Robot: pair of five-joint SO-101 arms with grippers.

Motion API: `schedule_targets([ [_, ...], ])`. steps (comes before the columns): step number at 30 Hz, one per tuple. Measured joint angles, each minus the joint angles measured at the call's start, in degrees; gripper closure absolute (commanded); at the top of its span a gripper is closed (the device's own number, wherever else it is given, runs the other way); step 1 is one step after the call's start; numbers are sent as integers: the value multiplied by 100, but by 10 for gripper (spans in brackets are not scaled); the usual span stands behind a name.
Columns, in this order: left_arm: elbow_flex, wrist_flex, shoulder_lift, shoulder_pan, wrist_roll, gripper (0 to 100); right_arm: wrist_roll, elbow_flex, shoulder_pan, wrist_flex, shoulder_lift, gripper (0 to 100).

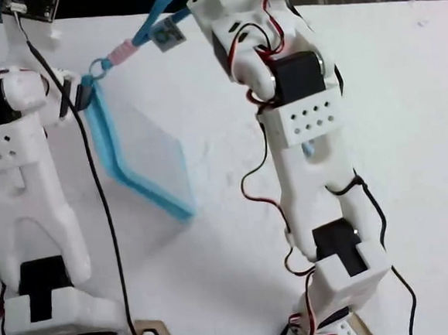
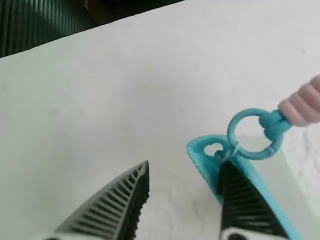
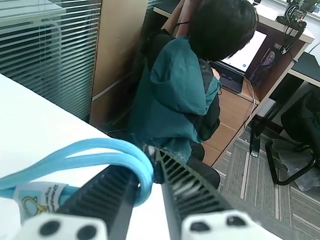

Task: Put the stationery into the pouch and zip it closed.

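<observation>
— Item one?
— Pouch [image 1: 144,160]: clear panel with a blue border, tilted over the white desk [image 1: 404,83] between the two arms, nearer the left one. I cannot tell whether the zip is open or closed.

— Fittings?
— Blue ring [image 2: 250,112] at the pouch's corner, knotted to a run of pink beads [image 2: 302,102]. From there a light blue strap [image 1: 166,6] leads off toward the right arm.

— Labels?
— One small tag [image 3: 37,197] on the strap, with a yellow drawing and some print too blurred to read.

— Left hand?
— Left hand [image 2: 185,167]: spread wide and low over the desk. One finger is touching the pouch's corner by the ring, the other is on bare desk.

— Right hand?
— Right hand [image 3: 149,165]: pressed together, pinching the strap's loop, raised at the desk's far edge.
</observation>
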Motion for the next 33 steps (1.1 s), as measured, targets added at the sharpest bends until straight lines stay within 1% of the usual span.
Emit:
schedule_targets([
  [4, -308, 299, 0, 35, 0, 762, 0, 0, 193, 0, 0, 981],
  [9, -492, 440, -316, 105, 123, 762, 9, 0, 387, 0, 0, 981],
  [11, -492, 440, -510, 123, 413, 760, 9, 0, 475, 0, 0, 981],
  [15, -492, 325, -853, 62, 1407, 762, 9, 0, 563, 211, 0, 981],
  [17, -492, 123, -888, 18, 1653, 762, 9, 0, 536, 246, 0, 981],
  [19, -492, -70, -870, 18, 1749, 761, 9, 0, 536, 255, 0, 981],
  [24, -492, -325, -510, 185, 1732, 760, 9, 0, 536, 255, 0, 981],
  [28, -492, -334, -114, 519, 1336, 761, 9, 0, 536, 255, 0, 981],
  [33, -492, -343, 202, 563, 879, 762, 9, 0, 536, 255, 0, 981],
])
